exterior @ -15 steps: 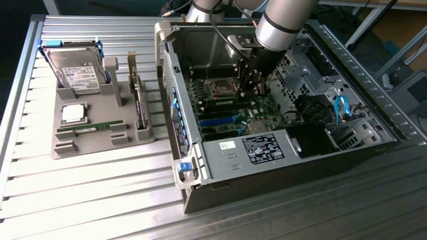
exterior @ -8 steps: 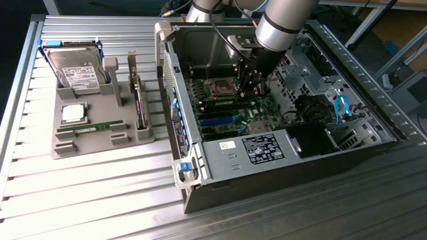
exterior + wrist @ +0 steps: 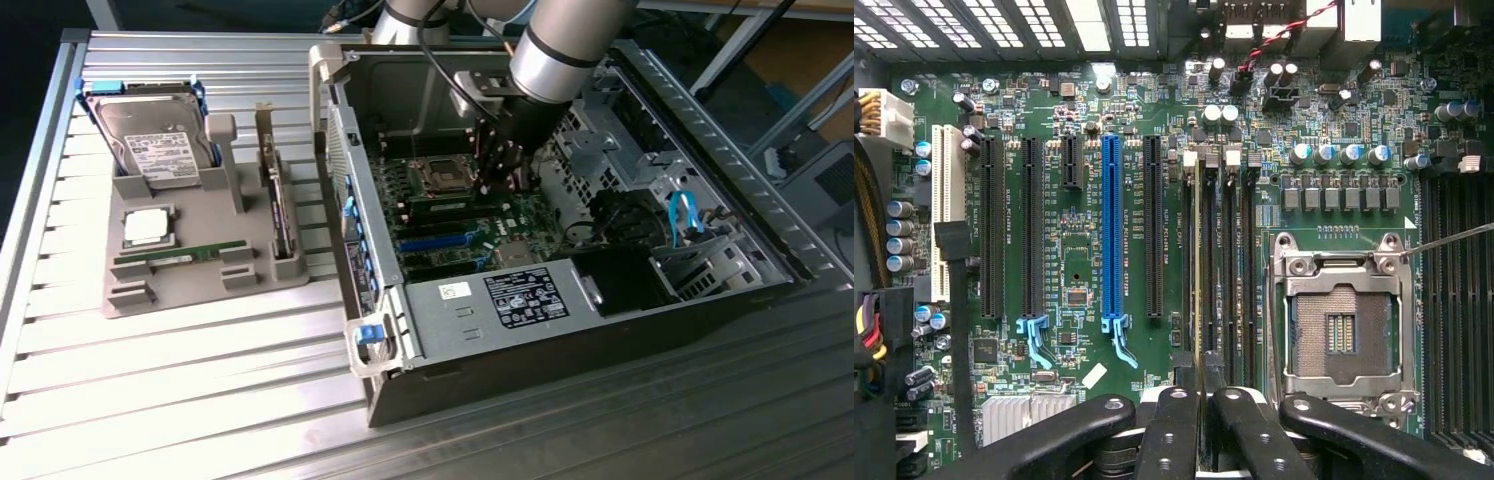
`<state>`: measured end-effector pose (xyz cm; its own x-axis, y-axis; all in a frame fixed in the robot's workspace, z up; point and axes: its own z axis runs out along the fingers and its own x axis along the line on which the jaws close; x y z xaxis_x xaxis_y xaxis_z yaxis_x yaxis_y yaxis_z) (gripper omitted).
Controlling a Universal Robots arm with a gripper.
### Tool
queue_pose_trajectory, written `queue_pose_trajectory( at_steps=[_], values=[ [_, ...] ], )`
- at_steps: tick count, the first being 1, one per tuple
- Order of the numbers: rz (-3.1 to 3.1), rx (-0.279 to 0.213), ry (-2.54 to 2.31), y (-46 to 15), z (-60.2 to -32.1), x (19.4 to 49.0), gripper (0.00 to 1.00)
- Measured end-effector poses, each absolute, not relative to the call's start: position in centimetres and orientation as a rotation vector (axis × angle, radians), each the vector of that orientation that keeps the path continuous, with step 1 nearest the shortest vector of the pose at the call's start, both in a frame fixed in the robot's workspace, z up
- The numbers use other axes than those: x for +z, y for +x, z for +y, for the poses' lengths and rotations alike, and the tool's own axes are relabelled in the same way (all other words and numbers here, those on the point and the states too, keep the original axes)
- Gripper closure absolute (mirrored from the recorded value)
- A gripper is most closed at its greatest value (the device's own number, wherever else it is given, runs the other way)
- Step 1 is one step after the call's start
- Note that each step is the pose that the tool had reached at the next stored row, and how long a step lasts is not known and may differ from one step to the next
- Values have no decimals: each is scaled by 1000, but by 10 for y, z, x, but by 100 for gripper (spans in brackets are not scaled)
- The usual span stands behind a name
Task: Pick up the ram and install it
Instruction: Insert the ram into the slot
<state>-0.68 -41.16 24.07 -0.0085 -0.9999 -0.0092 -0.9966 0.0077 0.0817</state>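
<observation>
The black metal fingers (image 3: 1172, 430) are clenched on the ram (image 3: 1200, 260), a long, thin green circuit-board stick seen edge-on. It stands upright along one of the black memory slots (image 3: 1226, 250) of the green motherboard (image 3: 1086, 250), just beside the open silver processor socket (image 3: 1344, 330); whether it is seated I cannot tell. The open black computer case (image 3: 561, 370) sits on the slatted metal bench (image 3: 200, 400). A grey parts tray (image 3: 187, 290) near the bench's edge at the exterior view's left carries a second green stick (image 3: 180, 257), standing on its long edge.
</observation>
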Motion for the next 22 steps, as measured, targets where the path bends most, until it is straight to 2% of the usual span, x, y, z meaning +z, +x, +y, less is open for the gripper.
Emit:
queue_pose_trajectory(
  at_steps=[22],
  values=[
    [-2194, -99, 2176, -7, -412, 237, 87]
  ],
)
